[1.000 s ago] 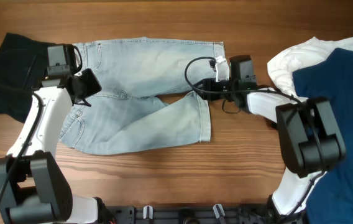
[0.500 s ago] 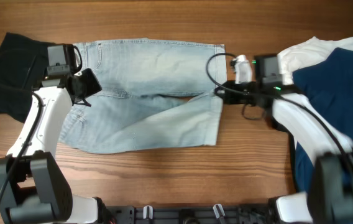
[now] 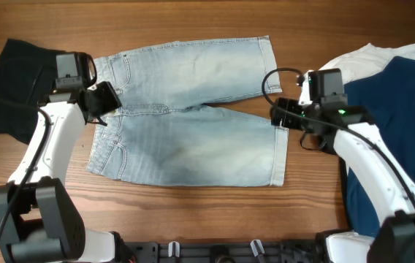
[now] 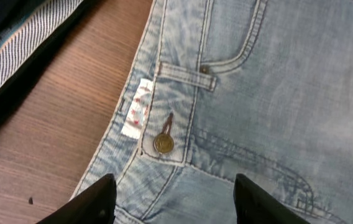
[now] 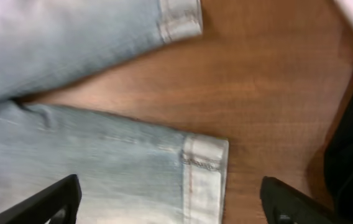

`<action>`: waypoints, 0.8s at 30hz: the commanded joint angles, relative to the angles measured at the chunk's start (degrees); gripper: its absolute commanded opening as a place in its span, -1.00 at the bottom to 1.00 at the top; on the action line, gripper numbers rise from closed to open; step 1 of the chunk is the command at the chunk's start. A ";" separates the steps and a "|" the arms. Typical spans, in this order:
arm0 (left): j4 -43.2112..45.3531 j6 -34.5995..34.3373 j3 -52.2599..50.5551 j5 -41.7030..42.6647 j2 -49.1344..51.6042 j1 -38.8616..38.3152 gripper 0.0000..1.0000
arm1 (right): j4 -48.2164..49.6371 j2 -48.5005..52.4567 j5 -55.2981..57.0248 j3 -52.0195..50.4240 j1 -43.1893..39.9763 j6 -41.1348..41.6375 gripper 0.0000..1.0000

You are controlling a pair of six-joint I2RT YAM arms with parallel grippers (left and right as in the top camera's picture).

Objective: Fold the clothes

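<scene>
The light-blue denim shorts (image 3: 193,139) lie spread flat on the wooden table, waist to the left and both legs pointing right. My left gripper (image 3: 99,102) hovers over the waistband, open; the left wrist view shows its fingers (image 4: 96,204) apart above the brass button (image 4: 163,144) and a belt loop. My right gripper (image 3: 279,113) stands open at the lower leg's hem (image 5: 204,168), its fingertips (image 5: 52,202) wide on either side with nothing gripped. The upper leg's hem (image 5: 179,18) lies just beyond.
A black garment (image 3: 10,84) with striped lining (image 4: 15,50) lies at the far left, just short of the waist area. A white garment (image 3: 361,62) and a navy one (image 3: 405,102) are piled at the right. Bare wood (image 5: 257,93) separates the hems from that pile.
The right gripper has drawn the lower leg out to the right, then opened and let go of the hem. The shorts now lie flatter. The left gripper stays at the waist, opened wider.
</scene>
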 commanded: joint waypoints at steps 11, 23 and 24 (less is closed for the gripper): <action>-10.43 0.48 -0.20 -0.57 -0.37 0.13 0.13 | -5.40 10.62 -2.95 -0.33 -0.26 3.37 0.04; -15.45 0.46 -0.20 -3.39 -0.37 0.13 0.21 | 11.04 26.80 0.04 -0.31 -0.68 11.63 -0.83; -15.41 0.46 -0.20 -3.39 -0.37 0.13 0.21 | 12.90 27.65 0.90 -0.31 -1.27 13.70 -0.90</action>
